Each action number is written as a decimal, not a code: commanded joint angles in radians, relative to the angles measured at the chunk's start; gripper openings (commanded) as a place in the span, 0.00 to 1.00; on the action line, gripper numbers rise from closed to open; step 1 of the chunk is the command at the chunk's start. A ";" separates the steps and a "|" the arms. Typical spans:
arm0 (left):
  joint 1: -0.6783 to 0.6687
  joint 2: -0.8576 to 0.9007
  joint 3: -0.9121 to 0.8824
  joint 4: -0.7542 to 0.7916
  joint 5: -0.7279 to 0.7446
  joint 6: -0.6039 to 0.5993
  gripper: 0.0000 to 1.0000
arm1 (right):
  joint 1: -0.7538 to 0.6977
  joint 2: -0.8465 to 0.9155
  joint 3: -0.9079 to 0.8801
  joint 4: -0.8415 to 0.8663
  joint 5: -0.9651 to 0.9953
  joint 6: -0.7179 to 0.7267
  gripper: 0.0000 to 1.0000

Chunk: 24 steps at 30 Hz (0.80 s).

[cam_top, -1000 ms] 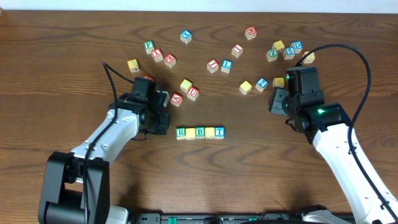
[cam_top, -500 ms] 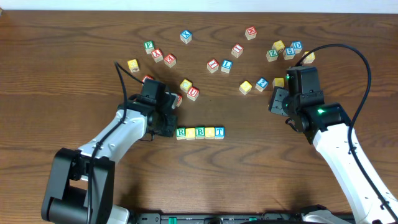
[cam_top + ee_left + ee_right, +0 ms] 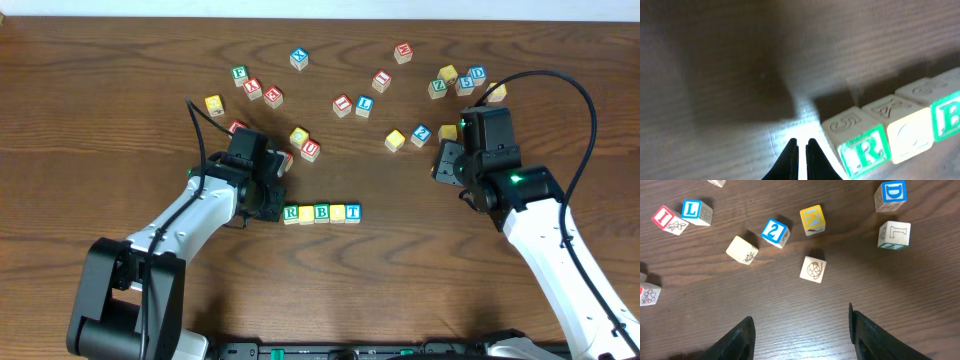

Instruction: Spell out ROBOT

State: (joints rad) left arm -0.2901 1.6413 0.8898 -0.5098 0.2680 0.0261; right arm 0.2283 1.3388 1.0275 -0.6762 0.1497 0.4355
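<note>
**blockhead42:** So how far along is this? Looks finished to me.

**yam_fan:** Pretty much, I'd say. There's a straight row of five on the front part of the worktop (image 3: 400, 270), each one touching the next: R cube (image 3: 291, 213), first yellow cube (image 3: 306, 213), B cube (image 3: 322, 212), second yellow cube (image 3: 338, 212), T cube (image 3: 353, 212). The letters on the yellow ones are too small to read from above, and glare washes them out on the left wrist view, so I can't swear they're both O.

**blockhead42:** What's left, then?

**yam_fan:** My guess is just squaring up the row and backing off. The left tool (image 3: 802, 150) has its fingers pressed together with nothing between them, tip down just beside the R cube's outer side (can't tell if it's actually touching). The right tool (image 3: 800, 325) is spread, holding nothing, and hangs over the loose pile near the blue 2 cube (image 3: 775, 232).

**blockhead42:** Any room to move?

**yam_fan:** Plenty. There's bare wood in front of the row and to the right of T, and the worktop's edges are well away. The one tight spot is behind the left arm, where a red-lettered cube (image 3: 311, 150) and its neighbours sit near the wrist. I'd pull back toward the front, not up through them.
</note>
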 commanded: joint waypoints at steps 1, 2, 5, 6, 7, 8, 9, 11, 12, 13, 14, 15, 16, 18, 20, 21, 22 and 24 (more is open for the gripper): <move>-0.005 0.012 -0.003 -0.034 0.019 0.010 0.07 | -0.006 -0.017 0.022 0.002 0.008 -0.003 0.56; -0.008 0.012 -0.003 -0.042 0.019 0.010 0.08 | -0.006 -0.017 0.022 0.002 0.008 -0.003 0.56; -0.015 0.012 -0.003 -0.040 0.031 0.010 0.08 | -0.006 -0.017 0.022 0.003 0.008 -0.003 0.56; -0.017 0.012 -0.003 -0.038 0.035 0.010 0.07 | -0.006 -0.017 0.022 0.003 0.008 -0.003 0.56; -0.019 0.012 -0.003 -0.034 0.035 0.010 0.07 | -0.006 -0.017 0.022 0.003 0.008 -0.003 0.56; -0.022 0.012 -0.003 -0.032 0.035 0.017 0.07 | -0.006 -0.017 0.022 0.003 0.008 -0.003 0.56; -0.024 0.012 -0.003 -0.029 0.035 0.021 0.07 | -0.006 -0.017 0.022 0.003 0.008 -0.003 0.56; -0.026 0.012 -0.003 -0.023 0.034 0.021 0.07 | -0.006 -0.017 0.022 0.003 0.008 -0.003 0.56; -0.026 0.012 -0.003 -0.023 0.035 0.022 0.07 | -0.006 -0.017 0.022 0.003 0.008 -0.003 0.56; -0.026 0.012 -0.003 -0.023 0.035 0.022 0.07 | -0.006 -0.017 0.022 0.003 0.008 -0.003 0.56; -0.026 0.012 -0.003 -0.023 0.035 0.022 0.08 | -0.006 -0.017 0.022 0.002 0.008 -0.003 0.56; -0.026 0.012 -0.003 -0.023 0.035 0.022 0.07 | -0.006 -0.017 0.022 0.002 0.008 -0.003 0.56; -0.026 0.012 -0.003 -0.023 0.035 0.022 0.07 | -0.006 -0.017 0.022 0.002 0.008 -0.003 0.56; -0.026 0.012 -0.003 -0.022 0.038 0.022 0.08 | -0.006 -0.017 0.022 0.003 0.008 -0.003 0.56; -0.026 0.012 -0.003 -0.022 0.039 0.022 0.07 | -0.006 -0.017 0.022 0.003 0.008 -0.003 0.56; -0.026 0.012 -0.003 -0.021 0.039 0.022 0.08 | -0.006 -0.017 0.022 0.003 0.008 -0.003 0.56; -0.026 0.012 -0.003 -0.019 0.039 0.022 0.07 | -0.006 -0.017 0.022 0.003 0.008 -0.003 0.56; -0.026 0.012 -0.003 -0.013 0.062 0.034 0.08 | -0.006 -0.017 0.022 0.003 0.008 -0.003 0.56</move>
State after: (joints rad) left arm -0.3119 1.6413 0.8898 -0.5297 0.2909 0.0307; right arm 0.2283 1.3388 1.0275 -0.6758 0.1497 0.4358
